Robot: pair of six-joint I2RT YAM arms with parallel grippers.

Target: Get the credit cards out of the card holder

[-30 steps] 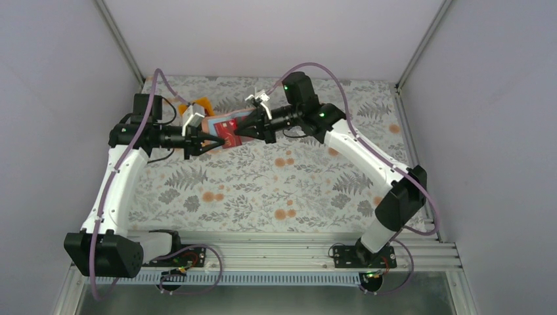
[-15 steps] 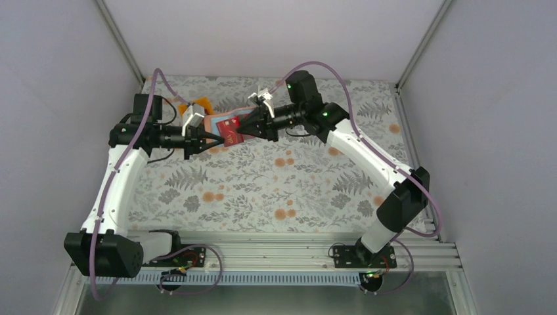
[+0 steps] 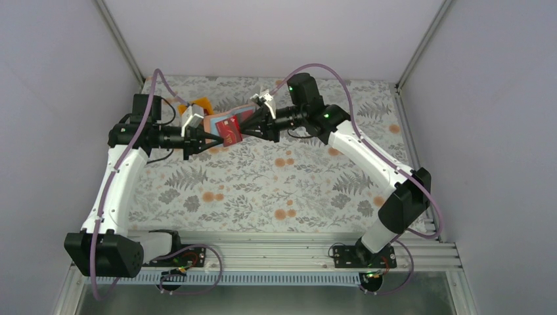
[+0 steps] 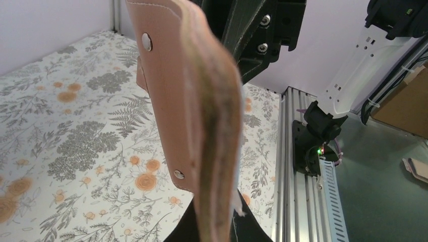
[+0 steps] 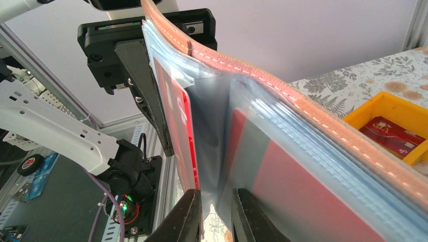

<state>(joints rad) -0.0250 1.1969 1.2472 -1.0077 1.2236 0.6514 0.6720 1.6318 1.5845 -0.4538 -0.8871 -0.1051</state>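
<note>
The flower-patterned table [image 3: 295,190] lies under both arms, which meet above its far left part. Between them the card holder [image 3: 223,123] hangs in the air, well clear of the cloth, opened so its pale clear sleeves face the right wrist camera.

Over the last second the left gripper [image 4: 217,222] has clamped down. It now pinches the holder's tan outer flap from the left, so the wallet's weight looks to rest on that side. The right gripper [image 5: 214,212] has eased back a little and its jaws have begun to part. They stand narrowly apart with a fold of sleeve between them, and whether they pinch it I cannot tell.

I read this as a hand-over of the hold, freeing the right side to pick at a card.

The orange tray [image 5: 373,108] sits behind on the table with one red card [image 5: 388,132] in it. More credit cards [image 5: 177,118] remain tucked in the sleeves, so the task is only partly done
</note>
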